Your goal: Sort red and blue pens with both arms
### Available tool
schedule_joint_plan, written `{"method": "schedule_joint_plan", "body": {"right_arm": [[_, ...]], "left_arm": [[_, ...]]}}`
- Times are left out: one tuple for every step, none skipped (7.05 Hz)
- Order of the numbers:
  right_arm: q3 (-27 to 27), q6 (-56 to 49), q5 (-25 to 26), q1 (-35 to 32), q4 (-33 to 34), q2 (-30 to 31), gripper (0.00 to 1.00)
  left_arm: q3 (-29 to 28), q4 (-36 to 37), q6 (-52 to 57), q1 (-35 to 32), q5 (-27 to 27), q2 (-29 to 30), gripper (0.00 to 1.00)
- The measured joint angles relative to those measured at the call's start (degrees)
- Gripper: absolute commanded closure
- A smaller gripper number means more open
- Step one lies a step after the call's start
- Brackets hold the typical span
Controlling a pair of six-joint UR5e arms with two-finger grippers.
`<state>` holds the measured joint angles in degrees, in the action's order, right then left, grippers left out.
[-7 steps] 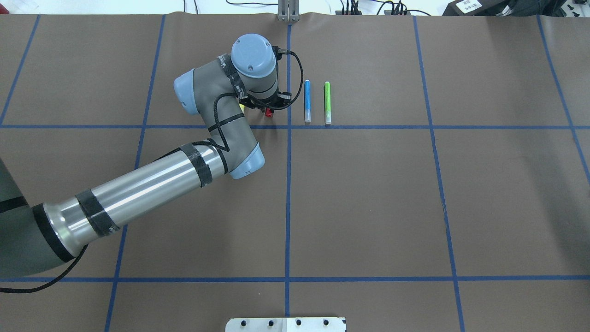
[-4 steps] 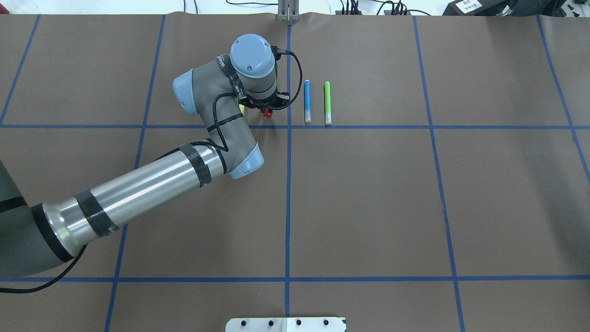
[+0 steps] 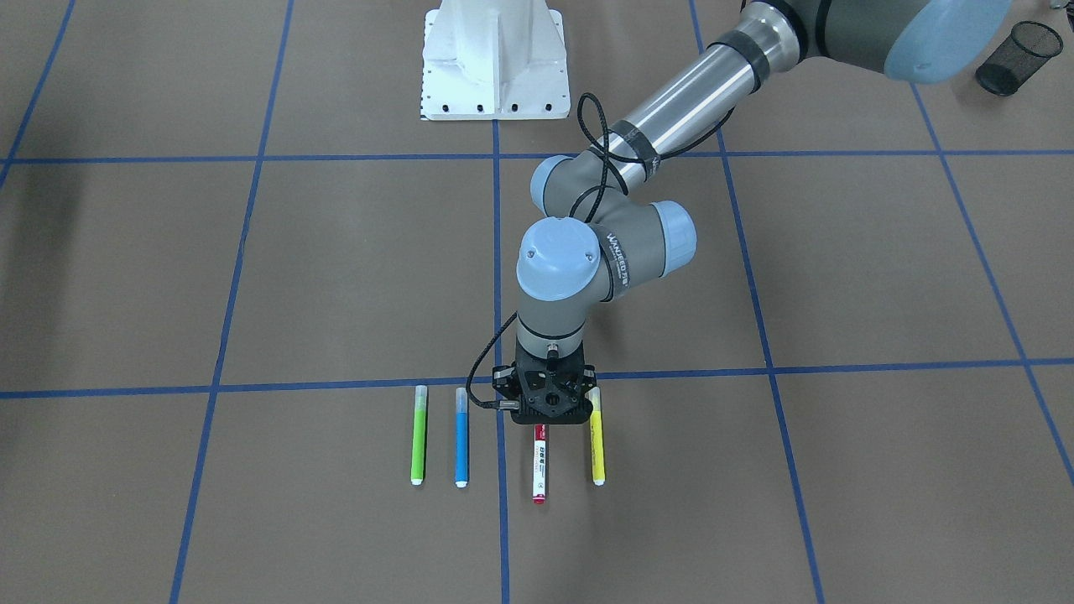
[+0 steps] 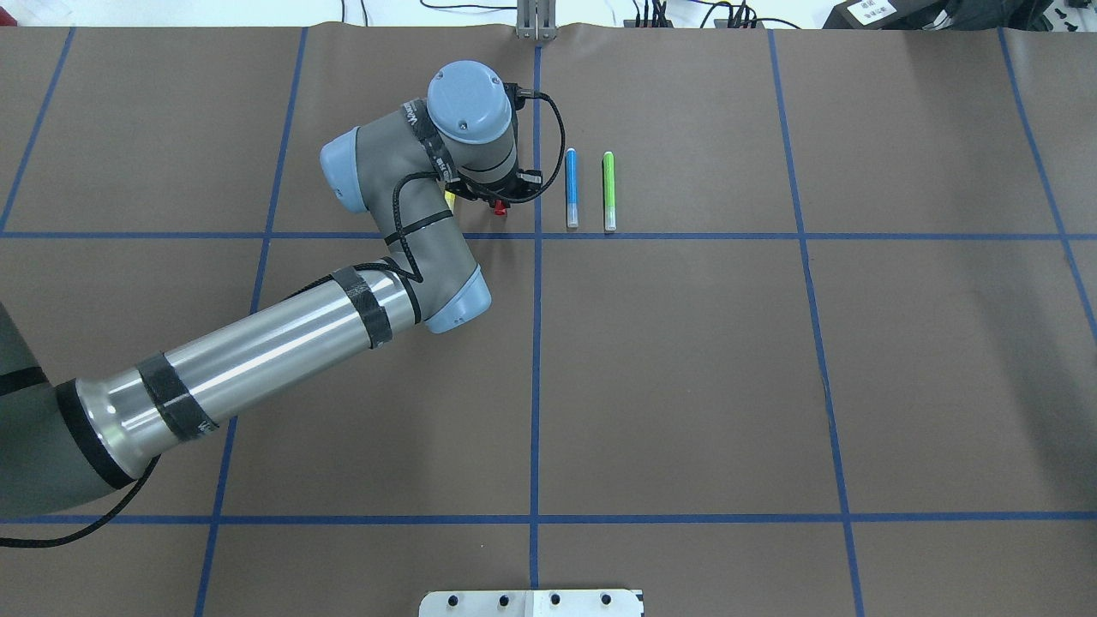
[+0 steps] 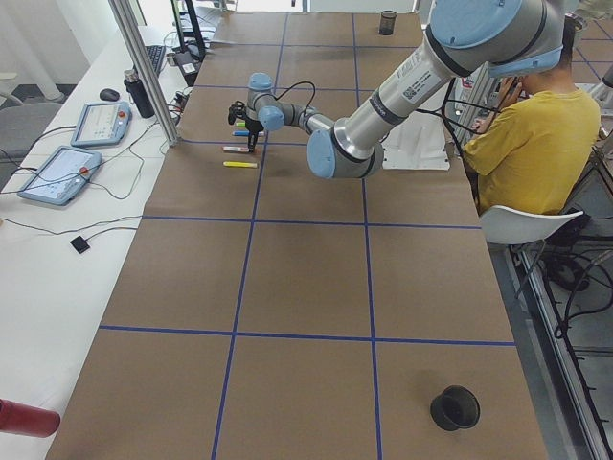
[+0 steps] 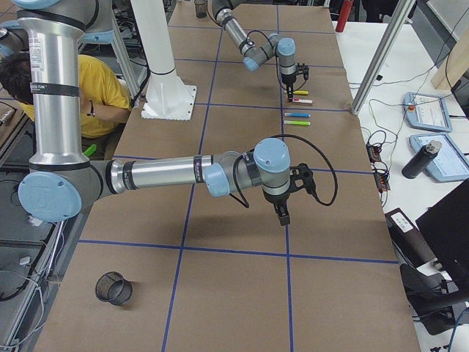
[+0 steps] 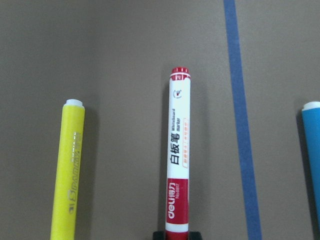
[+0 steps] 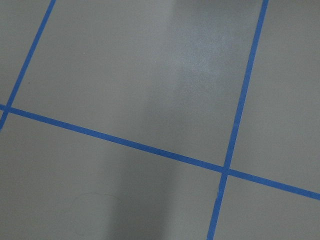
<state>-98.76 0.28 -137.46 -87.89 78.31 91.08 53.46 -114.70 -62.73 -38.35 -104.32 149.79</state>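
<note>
The red-capped white marker [image 3: 539, 470] [image 7: 179, 160] lies on the brown table between a yellow pen [image 3: 597, 453] [image 7: 69, 175] and the blue pen [image 3: 461, 445] [image 4: 572, 184]. My left gripper [image 3: 544, 419] [image 4: 495, 204] points straight down over the marker's red cap end. Black fingertips [image 7: 159, 235] press both sides of that cap in the left wrist view, so it is shut on the marker. The right gripper [image 6: 283, 215] hangs over bare table, far from the pens, and shows only in the exterior right view. I cannot tell whether it is open or shut.
A green pen [image 3: 418, 445] [image 4: 609, 188] lies beside the blue one. The white pedestal [image 3: 495, 59] stands at the robot's side. A black mesh cup [image 3: 1017, 57] [image 5: 455, 407] sits near a table corner. A person in a yellow shirt [image 5: 527, 144] sits beside the table.
The left wrist and the red cap under it are in nearly the same place as before. The blue and green pens have not moved.
</note>
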Motion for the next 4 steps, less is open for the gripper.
{"method": "schedule_joint_plan", "body": {"right_arm": [[0.0, 0.0, 0.0, 0.0, 0.0, 0.0, 0.0], [0.0, 0.0, 0.0, 0.1, 0.0, -0.1, 0.0], [0.1, 0.0, 0.0, 0.1, 0.0, -0.1, 0.0], [0.1, 0.1, 0.0, 0.1, 0.0, -0.1, 0.0]], "left_arm": [[1.0, 0.0, 0.0, -0.1, 0.0, -0.1, 1.0], [2.5, 0.3, 0.0, -0.4, 0.0, -0.3, 1.0], [4.7, 0.8, 0.0, -0.6, -0.2, -1.0, 1.0], [8.3, 1.6, 0.0, -1.1, -0.5, -2.9, 1.0]]}}
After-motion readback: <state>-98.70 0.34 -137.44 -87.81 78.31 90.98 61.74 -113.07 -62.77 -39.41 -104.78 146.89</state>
